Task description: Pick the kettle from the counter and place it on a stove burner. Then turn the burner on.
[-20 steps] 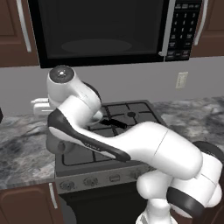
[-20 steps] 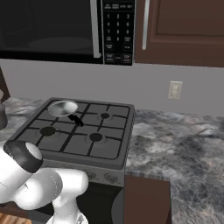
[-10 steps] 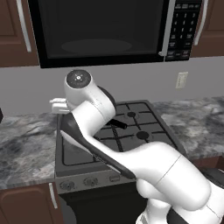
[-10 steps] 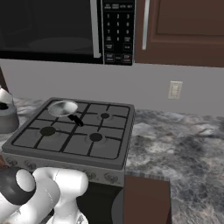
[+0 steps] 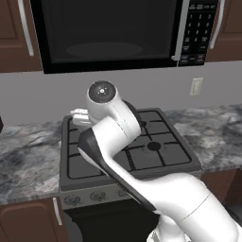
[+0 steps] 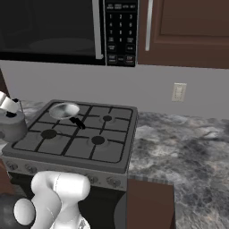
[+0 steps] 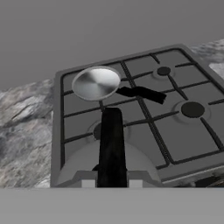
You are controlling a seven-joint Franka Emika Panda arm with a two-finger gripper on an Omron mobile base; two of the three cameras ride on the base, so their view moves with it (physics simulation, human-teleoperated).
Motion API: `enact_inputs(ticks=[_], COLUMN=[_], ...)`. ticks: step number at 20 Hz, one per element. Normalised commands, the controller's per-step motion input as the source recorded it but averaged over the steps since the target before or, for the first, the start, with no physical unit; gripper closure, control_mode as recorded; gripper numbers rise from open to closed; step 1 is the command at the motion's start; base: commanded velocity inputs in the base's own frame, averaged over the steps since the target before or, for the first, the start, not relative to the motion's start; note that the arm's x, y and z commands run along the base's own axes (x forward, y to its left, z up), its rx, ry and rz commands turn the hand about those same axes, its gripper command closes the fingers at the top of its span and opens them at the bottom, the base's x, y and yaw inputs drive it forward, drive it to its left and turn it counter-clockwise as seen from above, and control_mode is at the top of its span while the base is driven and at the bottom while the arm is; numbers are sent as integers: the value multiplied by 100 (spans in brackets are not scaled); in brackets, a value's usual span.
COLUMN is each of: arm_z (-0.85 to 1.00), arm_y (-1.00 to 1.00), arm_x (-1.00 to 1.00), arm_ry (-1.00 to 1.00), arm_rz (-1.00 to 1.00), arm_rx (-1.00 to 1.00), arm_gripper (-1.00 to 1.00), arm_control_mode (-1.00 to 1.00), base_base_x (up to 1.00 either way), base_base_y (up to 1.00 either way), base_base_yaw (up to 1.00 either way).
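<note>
At the left edge of the right base view, kettle: the small silver-grey metal kettle [image 6: 12, 127] with its rounded body is sitting level with the left border of the black four-burner stove [image 6: 117, 142], right under the white two-finger hand [image 6: 7, 103]. Whether its base is touching anything is not clear.

Hand: in the hand view the kettle's thin black handle [image 7: 111, 144] is running straight up between the finger tips, so the hand is looking clenched on that handle, the grey body [image 7: 74, 168] hanging below.

Burner: the wide round black stove burner [image 7: 192, 109] is lying at the right of the hand view, well apart from the kettle; another cap is peeking out just behind the handle.

Pan: the flat round silver pan [image 7: 96, 82] with its long black handle is occupying the upper-left burner in the hand view, so that spot is not being offered.

Bench: the grey marbled stone bench [image 6: 179, 143] is running along both sides of the stove.

Handling: the kettle is looking rigid, smooth and probably slippery on its rounded metal sides, and likely light if empty. The handle's middle is therefore seeming the right place to hold, keeping the body hanging level. A grip off-centre is risking a swing or tilt when it is being set onto the grate bars.
</note>
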Motion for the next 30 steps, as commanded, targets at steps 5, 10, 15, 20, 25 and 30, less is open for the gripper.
enact_inputs(ticks=[5,10,15,20,25,30], arm_z=[0,-1,0,0,0,0], arm_y=[-32,-26,-22,-22,-11,0], arm_x=[0,0,0,0,15,26], arm_ry=[-4,-6,-7,-4,-2,0], arm_rz=[-7,-6,-5,-6,-5,-4], arm_rx=[0,0,0,0,0,0], arm_gripper=[100,100,100,100,100,100], arm_control_mode=[-100,-100,-100,-100,-100,-100], base_base_x=[0,0,0,0,0,0], base_base_y=[0,0,0,0,0,0], base_base_yaw=[0,0,0,0,0,0])
